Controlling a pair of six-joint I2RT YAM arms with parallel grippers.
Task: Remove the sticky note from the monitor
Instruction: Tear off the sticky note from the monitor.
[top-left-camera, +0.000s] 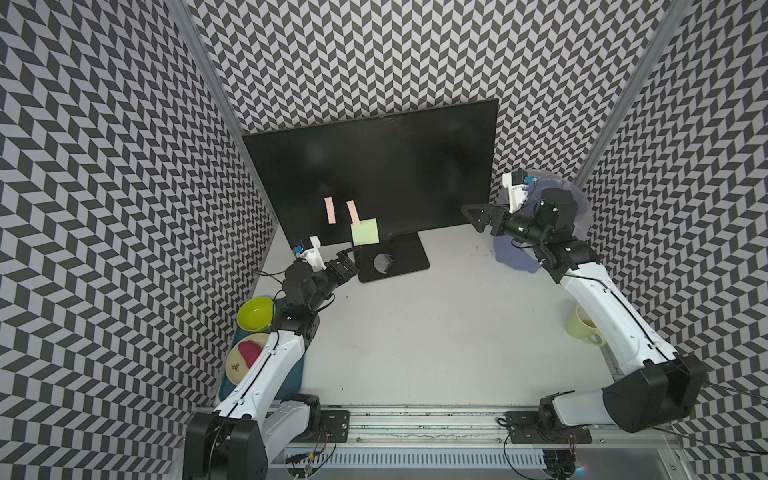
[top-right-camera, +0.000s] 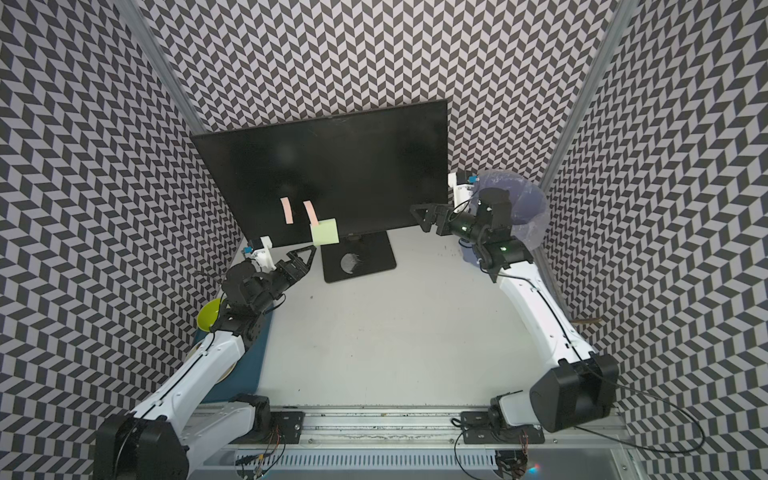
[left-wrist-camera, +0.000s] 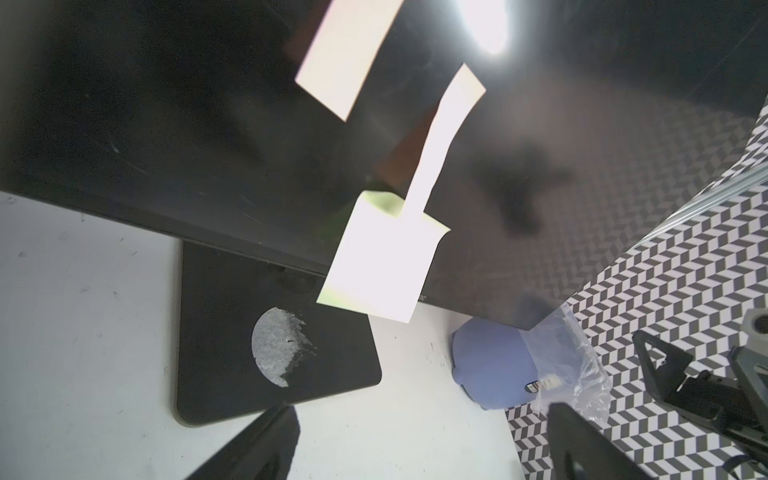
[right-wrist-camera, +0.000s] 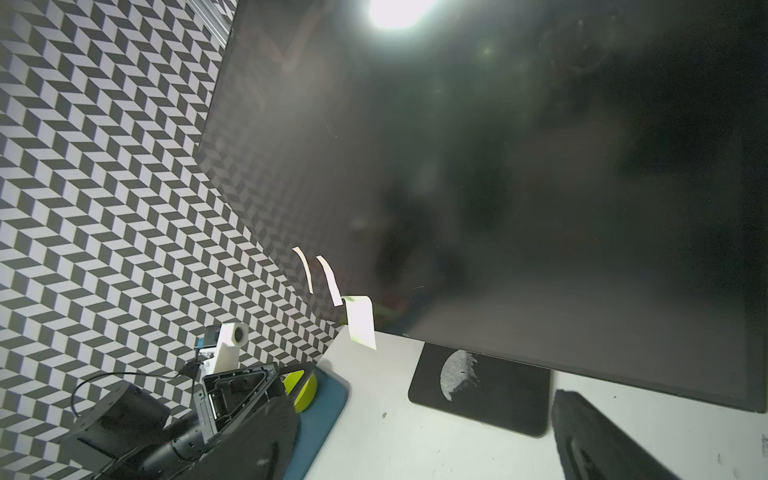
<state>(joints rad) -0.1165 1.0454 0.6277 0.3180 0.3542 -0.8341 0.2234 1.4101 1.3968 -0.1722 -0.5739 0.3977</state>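
A pale grey table (top-left-camera: 415, 340) is sitting inside a booth whose walls (top-left-camera: 104, 166) are carrying a black-and-white zigzag pattern. A metal rail (top-left-camera: 415, 419) is running along the 6 o'clock edge. The monitor (top-left-camera: 374, 174) is standing at 12 o'clock with its screen dark and its base (top-left-camera: 409, 266) lying flat on the table. The pale green sticky note (top-left-camera: 365, 232) is hanging at the screen's lower edge, toward 7 o'clock, under one of two pink strips (top-left-camera: 329, 210) sticking to the glass. The left gripper (top-left-camera: 352, 258) is hovering just at 7 o'clock of the note, its jaws standing apart and holding nothing. The right gripper (top-left-camera: 471, 218) is pointing at the screen's 4 o'clock corner, its jaws likewise spread and empty.

At 8 o'clock a blue tray (top-left-camera: 297, 370) is carrying a green bowl (top-left-camera: 255, 313) and a plate (top-left-camera: 243, 365). A yellow mug (top-left-camera: 582, 328) is showing in a top view at 4 o'clock, and the wrist views are missing it. The left wrist view is showing a torn grey mark (left-wrist-camera: 278, 349) on the base and a blue round thing (left-wrist-camera: 490, 365) in a clear bag. The right wrist view is catching the note edge-on, curling off the glass.

The left arm is covering half the plate, and the right arm is hiding part of the blue thing from above. Glare is bleaching the note in both wrist views. Whether a left fingertip is grazing the note's corner is hard to tell.
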